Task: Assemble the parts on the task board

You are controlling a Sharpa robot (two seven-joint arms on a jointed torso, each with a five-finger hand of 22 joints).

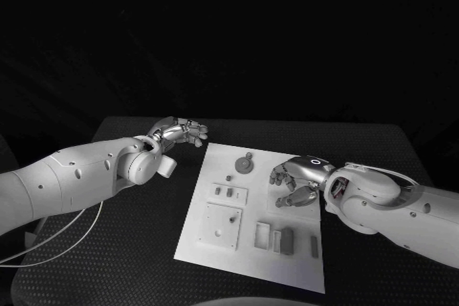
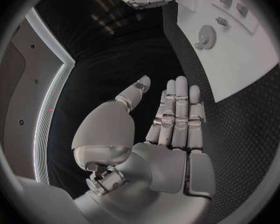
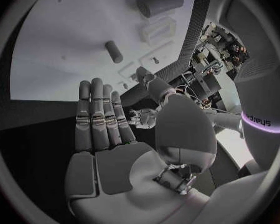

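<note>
Task board: the task board (image 1: 251, 266) is lying flat in the middle of the table, a white smooth rectangular plate, slightly turned, with its far edge near the left hand.
Round part: a gear-like grey disc (image 1: 245, 165) is sitting on the far part of the board; in the left wrist view it is showing small teeth round its rim (image 2: 206, 36).
Block parts: a square flat plate (image 1: 221, 226) is lying on the near left part of the board, and a smaller pale rectangle (image 1: 229, 193) is lying just beyond it. Two shallow open trays and two grey cylinders are lying at the near right.
Cylinders: in the right wrist view a thick grey cylinder (image 3: 160, 2) and a thin short peg (image 3: 114, 52) are lying on the board, apart from each other.
Right hand: the right hand (image 1: 296, 181) is hovering over the right middle part of the board, palm down, holding nothing. In the head view its fingers are bending downward; the right wrist view is showing them straight and pressed side by side, the thumb apart.
Left hand: the left hand (image 1: 179, 131) is hanging over the table just beyond the board's far left corner, holding nothing. Its fingers (image 2: 178, 115) are lying straight and close together, the thumb standing apart.
Table: the table (image 1: 115, 266) is black with a fine dotted, woven-looking texture.
</note>
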